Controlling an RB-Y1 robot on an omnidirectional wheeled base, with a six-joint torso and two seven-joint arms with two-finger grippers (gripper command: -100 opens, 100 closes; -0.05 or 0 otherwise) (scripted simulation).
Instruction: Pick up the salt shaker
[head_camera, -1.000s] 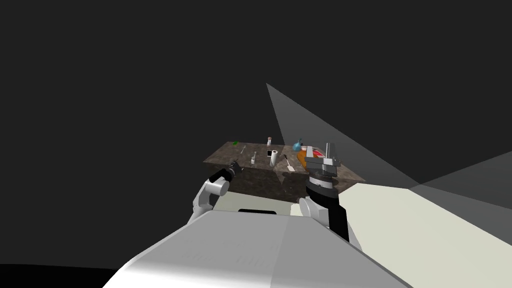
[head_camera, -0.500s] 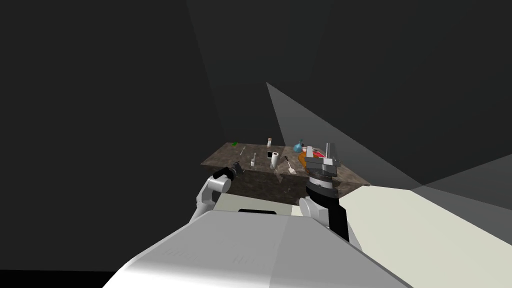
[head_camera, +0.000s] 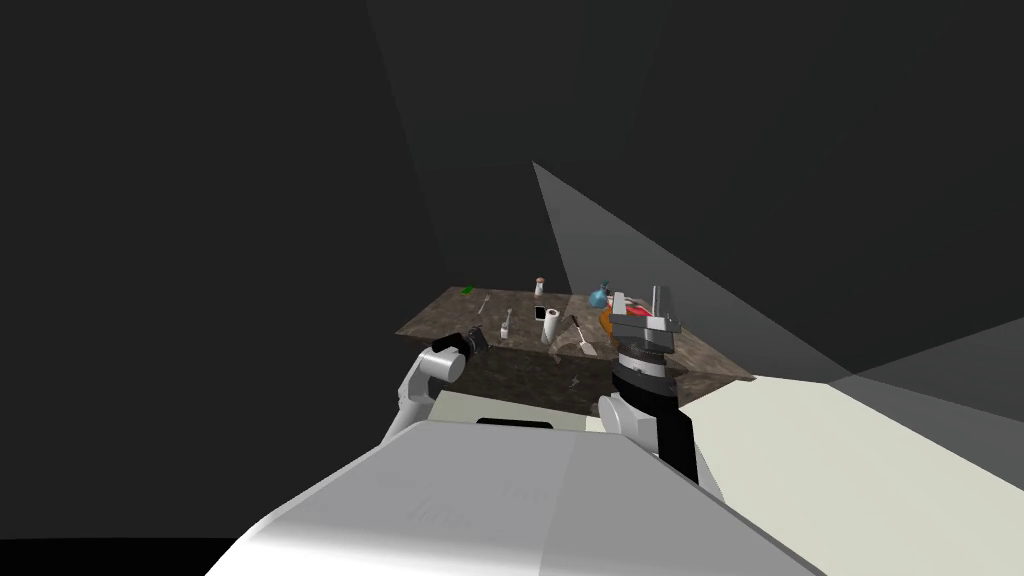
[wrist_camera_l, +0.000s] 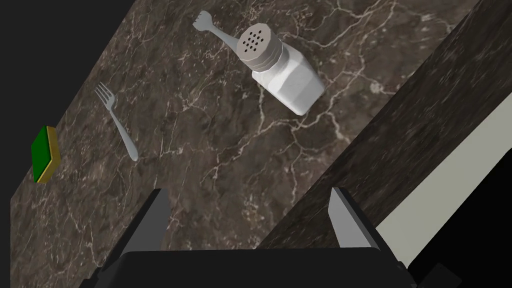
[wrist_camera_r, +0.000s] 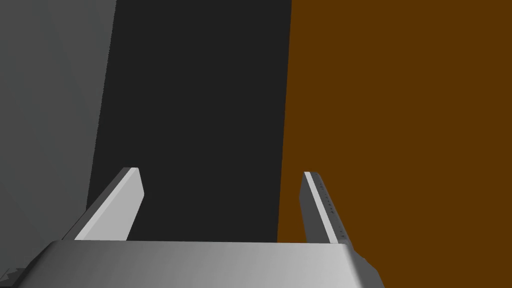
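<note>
The salt shaker (wrist_camera_l: 281, 70) is white with a grey perforated cap. It stands on the dark marble table (wrist_camera_l: 210, 150), near the front edge, a little ahead of my left gripper (wrist_camera_l: 249, 192). That gripper is open, with nothing between its fingers, and hovers over the table's front edge. In the head view the shaker (head_camera: 506, 324) is just beyond the left gripper (head_camera: 478, 340), on the table's (head_camera: 440, 318) left part. My right gripper (wrist_camera_r: 221, 174) is open and empty, held upright (head_camera: 660, 296) at the table's right side.
A fork (wrist_camera_l: 117, 122) and a green and yellow sponge (wrist_camera_l: 45, 154) lie further left. Another utensil (wrist_camera_l: 212, 29) lies behind the shaker. A white roll (head_camera: 549, 325), a spatula (head_camera: 583, 338), a brown-capped shaker (head_camera: 540, 286) and a blue object (head_camera: 598, 295) stand to the right.
I have edged closer to the table and turned slightly; the table now sits a little nearer and wider. My left gripper has stayed near the table's front edge. The right arm holds still.
</note>
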